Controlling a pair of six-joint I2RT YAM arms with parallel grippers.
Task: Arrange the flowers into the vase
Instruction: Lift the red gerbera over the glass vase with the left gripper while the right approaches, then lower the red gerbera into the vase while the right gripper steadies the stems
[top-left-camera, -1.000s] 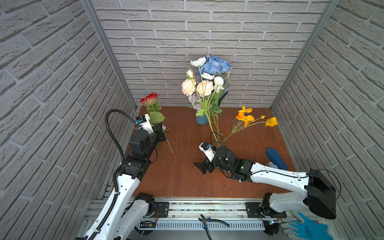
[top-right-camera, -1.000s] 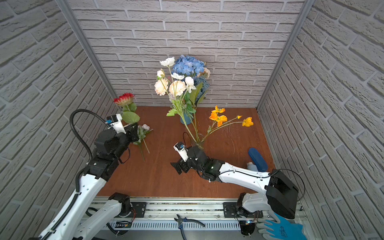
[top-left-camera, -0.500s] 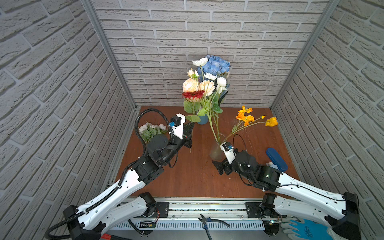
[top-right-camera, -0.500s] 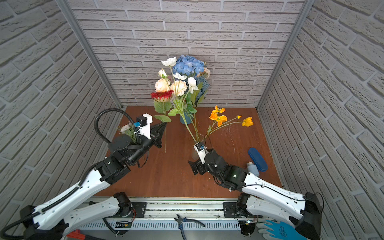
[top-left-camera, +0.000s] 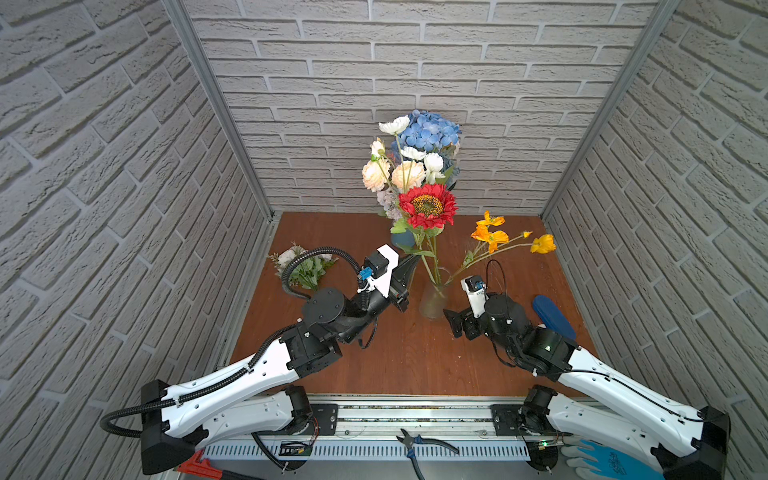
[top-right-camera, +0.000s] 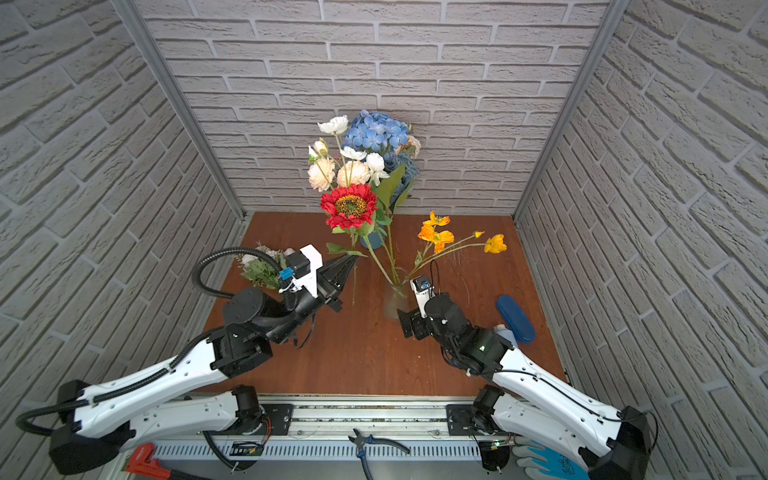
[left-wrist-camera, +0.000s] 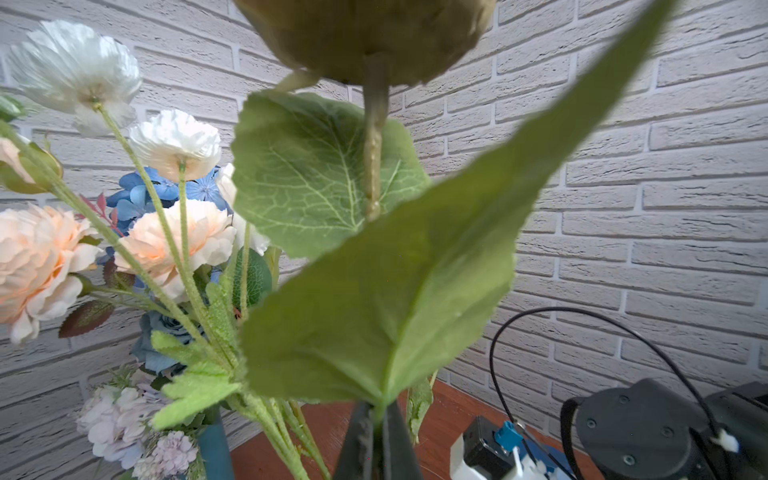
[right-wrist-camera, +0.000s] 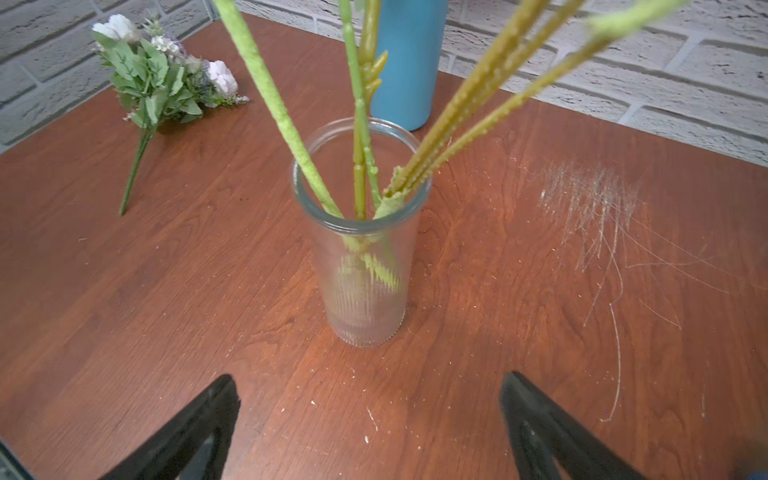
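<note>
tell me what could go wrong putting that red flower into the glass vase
1. The glass vase already holds crowded, leaning stems. The red flower, pinched by its stem in the shut left fingers, may snag on them or miss the mouth.
2. The right fingers are open and apart from the vase, so nothing braces it. A sideways push could tip it, more so with the orange poppies leaning far out.

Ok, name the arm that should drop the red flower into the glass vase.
Left: the left tool is shut on the stem of the red flower, close beside the glass vase. The right tool stands open and empty, facing the vase.
</note>
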